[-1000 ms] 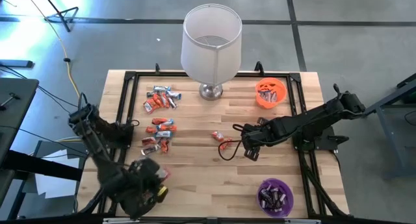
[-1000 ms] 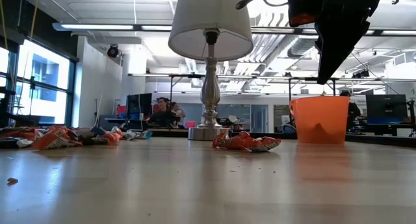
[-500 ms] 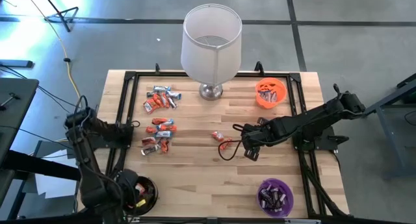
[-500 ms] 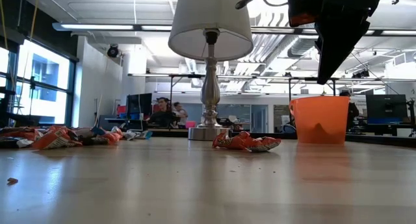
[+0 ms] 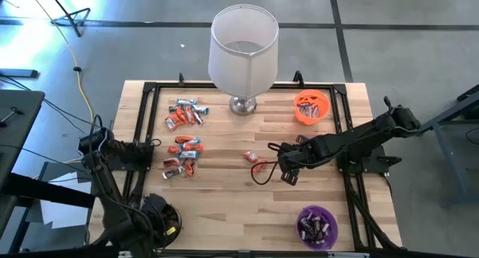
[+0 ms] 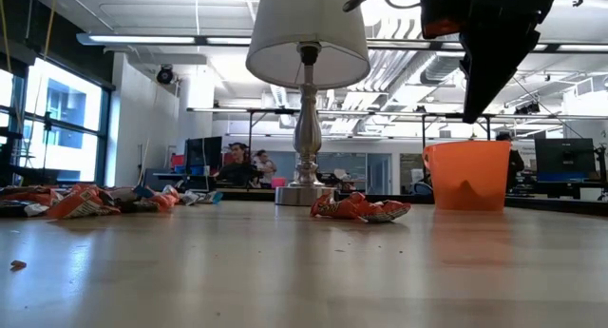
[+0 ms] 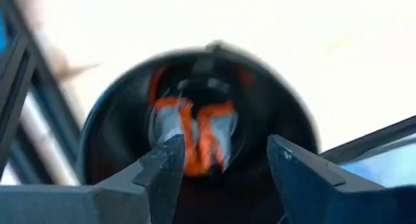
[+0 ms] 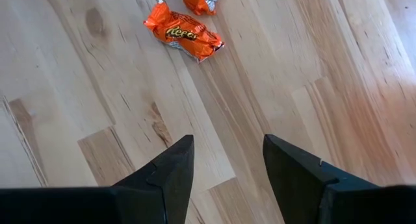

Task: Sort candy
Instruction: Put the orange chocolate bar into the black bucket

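The left gripper (image 7: 221, 169) is seen with its two dark fingers (image 7: 162, 169) spread apart, nothing clamped between them. It is held directly above a small round black bowl (image 7: 104, 130), in which a wrapped candy with an orange-red and silvery wrapper (image 7: 195, 130) is lying. In the high view this black bowl (image 5: 174, 219) is found at the front left corner of the pale wooden tabletop (image 5: 224, 206), with the left gripper (image 5: 155, 213) over it.

The right gripper (image 8: 224, 162) is also shown with its fingers parted and empty, hovering over bare wood near the middle of the tabletop. Just beyond its fingertips an orange-red wrapped candy bar (image 8: 184, 36) is lying flat, and a second orange-red piece (image 8: 200, 0) is partly visible next to it. In the high view the right gripper (image 5: 287, 168) is placed just to the right of these two candies (image 5: 254, 161); the fingers are apart from them.

Two loose clusters of wrapped candies are spread along the left side of the tabletop: one (image 5: 185, 114) toward the back left corner, one (image 5: 183, 157) nearer the middle of the left edge. Orange-red and silvery wrappers are mixed in both.

An orange bowl (image 5: 311, 107) is set near the back right corner, and a purple bowl (image 5: 317, 224) holding dark-wrapped candies is set at the front right corner. A lamp with a white shade and metal base (image 5: 243, 52) is standing at the middle of the back edge.
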